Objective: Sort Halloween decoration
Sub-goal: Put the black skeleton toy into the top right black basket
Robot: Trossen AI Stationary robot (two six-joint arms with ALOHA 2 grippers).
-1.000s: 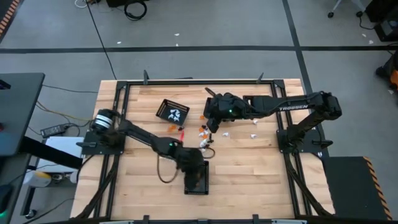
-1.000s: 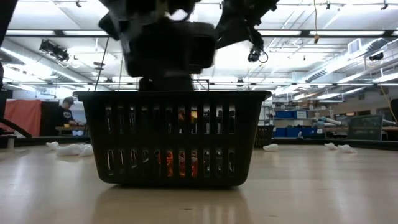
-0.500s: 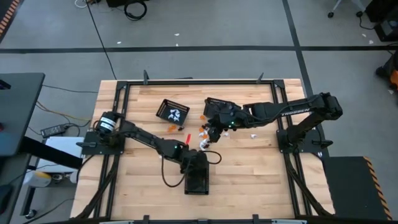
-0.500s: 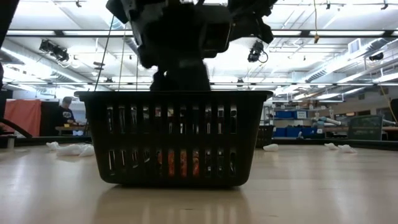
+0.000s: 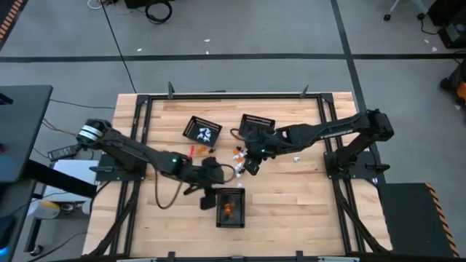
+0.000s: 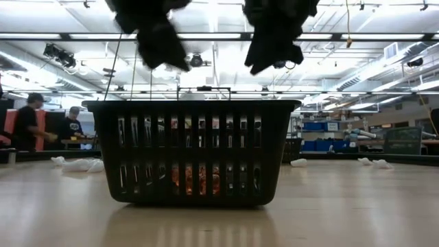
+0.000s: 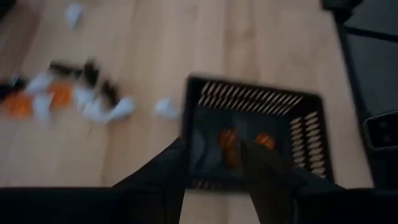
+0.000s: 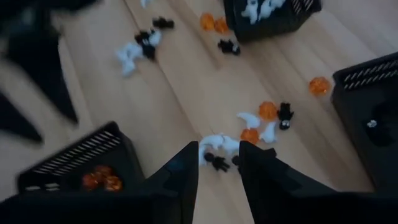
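On the wooden table (image 5: 291, 196), the basket (image 5: 230, 206) at six o'clock holds orange trinkets (image 5: 229, 209), the left pincer (image 5: 206, 195) beside it open and empty, while the right pincer (image 5: 251, 166), parted, hovers over the scattered Halloween decoration (image 8: 249, 127) at centre, seemingly choosing one.

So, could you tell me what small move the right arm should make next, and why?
Probably a short drop straight down: the right gripper hovers open over a black trinket lying between its fingertips beside white pieces, nothing held. The left gripper is by the near basket.
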